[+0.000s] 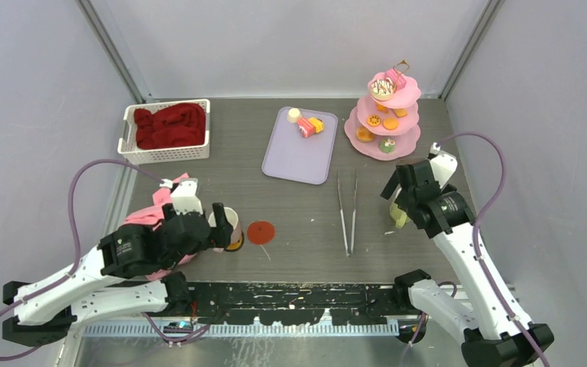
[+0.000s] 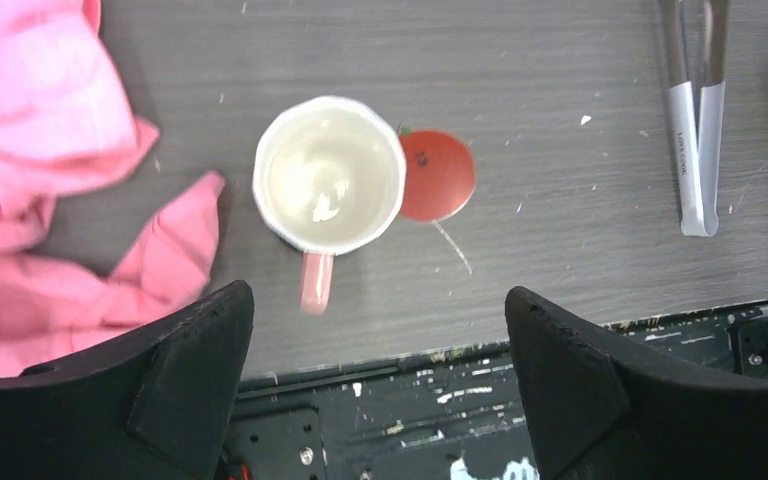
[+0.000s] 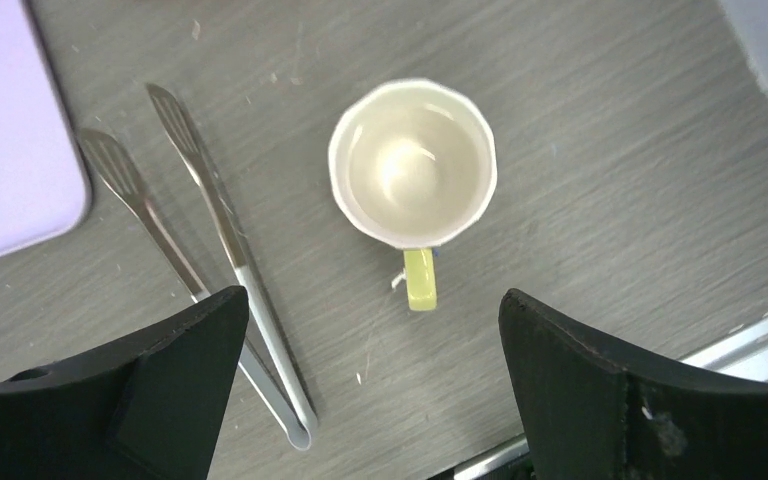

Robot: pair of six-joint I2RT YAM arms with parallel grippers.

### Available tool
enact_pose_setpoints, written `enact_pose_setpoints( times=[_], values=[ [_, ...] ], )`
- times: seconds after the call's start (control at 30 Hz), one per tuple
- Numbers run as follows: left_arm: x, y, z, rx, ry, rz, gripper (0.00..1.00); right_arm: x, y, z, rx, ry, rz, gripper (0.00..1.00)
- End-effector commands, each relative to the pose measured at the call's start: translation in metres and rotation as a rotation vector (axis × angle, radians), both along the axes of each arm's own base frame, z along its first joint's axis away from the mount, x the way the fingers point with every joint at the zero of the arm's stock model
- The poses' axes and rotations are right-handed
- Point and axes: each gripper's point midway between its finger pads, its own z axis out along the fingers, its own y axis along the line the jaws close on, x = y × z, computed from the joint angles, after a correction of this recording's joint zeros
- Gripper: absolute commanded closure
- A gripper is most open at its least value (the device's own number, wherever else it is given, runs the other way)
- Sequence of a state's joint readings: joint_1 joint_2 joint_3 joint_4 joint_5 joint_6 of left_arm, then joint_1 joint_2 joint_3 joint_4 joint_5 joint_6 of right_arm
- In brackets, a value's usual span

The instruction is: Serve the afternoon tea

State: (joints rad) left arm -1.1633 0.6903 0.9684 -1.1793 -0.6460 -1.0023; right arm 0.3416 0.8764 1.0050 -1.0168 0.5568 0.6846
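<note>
A cream mug with a pink handle [image 2: 328, 175] stands near the table's front left; it also shows in the top view [image 1: 228, 220]. My left gripper [image 2: 375, 330] is open above it, with the handle pointing toward the gap between the jaws; in the top view the left gripper [image 1: 220, 228] hovers right at the mug. A second cream mug with a yellow-green handle [image 3: 412, 162] stands at the right. My right gripper [image 3: 372, 340] is open above it and hides most of it in the top view [image 1: 399, 200]. Small toy cakes [image 1: 306, 124] lie on a lavender tray [image 1: 296, 157].
A pink tiered stand [image 1: 386, 115] with several toy sweets is at the back right. Metal tweezers [image 1: 347, 206] lie between the mugs. A red disc [image 2: 437, 175] lies beside the pink-handled mug. A pink cloth [image 2: 40, 200] is at the left, and a white basket [image 1: 167, 154] holds a red cloth.
</note>
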Motion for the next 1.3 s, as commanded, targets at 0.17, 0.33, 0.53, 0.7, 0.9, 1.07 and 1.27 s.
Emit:
enact_pose_setpoints(
  times=[0.17,0.33,0.53,0.7,0.9,1.07,1.27],
  values=[
    [0.047,-0.081,0.058,0.08,-0.21,-0.211,0.0,0.004,0.011,-0.044,0.161,0.066,0.057,0.02],
    [0.054,-0.112,0.045,0.054,-0.126,-0.296,0.0,0.006,0.003,-0.065,0.184,0.139,0.007,0.04],
    [0.056,-0.127,0.029,-0.001,-0.085,-0.338,0.0,0.005,-0.008,-0.083,0.204,0.172,-0.059,0.11],
    [0.06,-0.125,0.023,-0.053,-0.065,-0.311,0.0,0.005,-0.011,-0.101,0.221,0.169,-0.09,0.21],
    [0.06,-0.118,0.017,-0.005,-0.074,-0.327,0.0,0.012,-0.011,-0.108,0.242,0.127,-0.111,0.36],
    [0.062,-0.11,0.016,0.026,-0.092,-0.315,0.01,0.016,-0.013,-0.107,0.23,0.147,-0.121,0.7],
    [0.066,-0.067,0.034,0.196,-0.135,-0.258,0.01,0.022,-0.037,-0.065,0.119,0.04,-0.179,0.99]
  ],
)
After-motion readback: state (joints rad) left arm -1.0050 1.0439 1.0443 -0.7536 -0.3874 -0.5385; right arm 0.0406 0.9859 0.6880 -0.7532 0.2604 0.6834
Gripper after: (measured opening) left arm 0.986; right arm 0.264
